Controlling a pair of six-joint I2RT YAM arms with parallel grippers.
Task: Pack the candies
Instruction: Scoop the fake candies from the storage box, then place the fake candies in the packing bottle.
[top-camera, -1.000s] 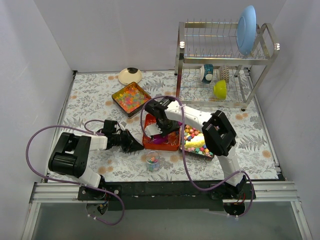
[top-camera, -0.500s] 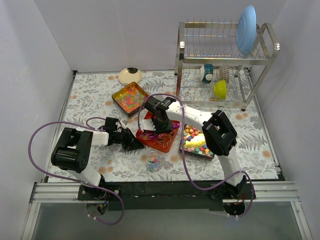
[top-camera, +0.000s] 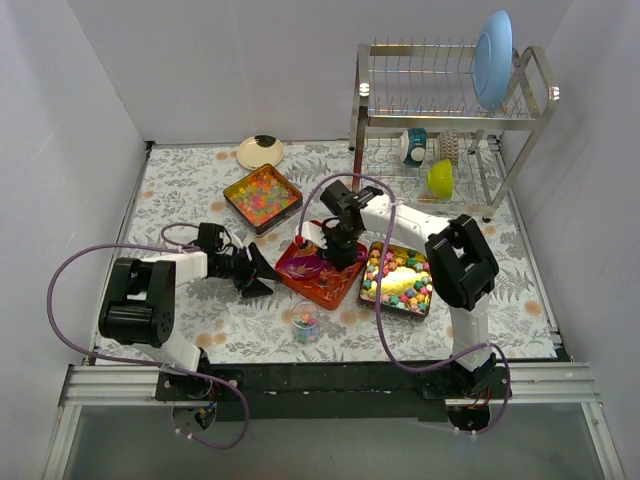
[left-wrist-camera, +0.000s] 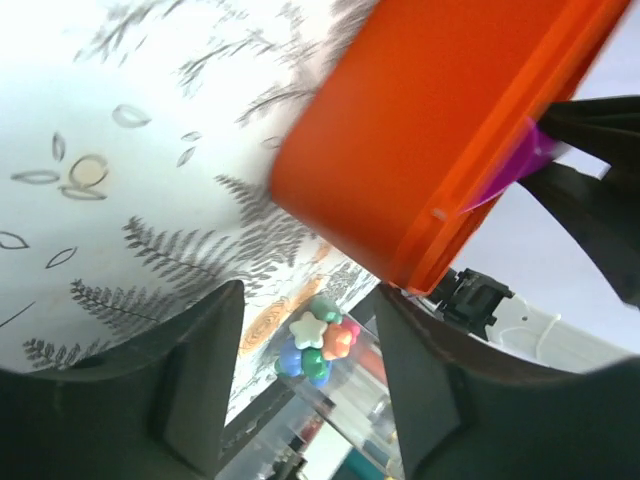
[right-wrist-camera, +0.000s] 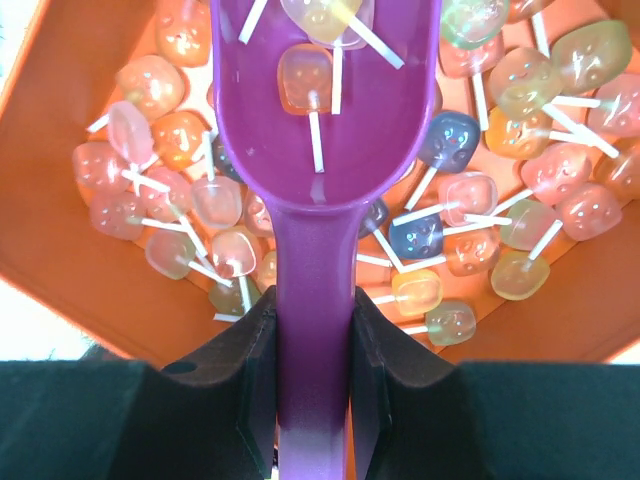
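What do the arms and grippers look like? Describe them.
The left arm and right arm have white links and chunky black joints. The left gripper and right gripper are black, with two tapered fingers. A purple cable loops along each arm.

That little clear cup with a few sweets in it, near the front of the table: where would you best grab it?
Probably by its round side wall, coming in level from the left. The small clear plastic cup stands upright, mouth open, with candies inside, so a sideways pinch would keep it level and keep fingers out of them. Its left side looks free.
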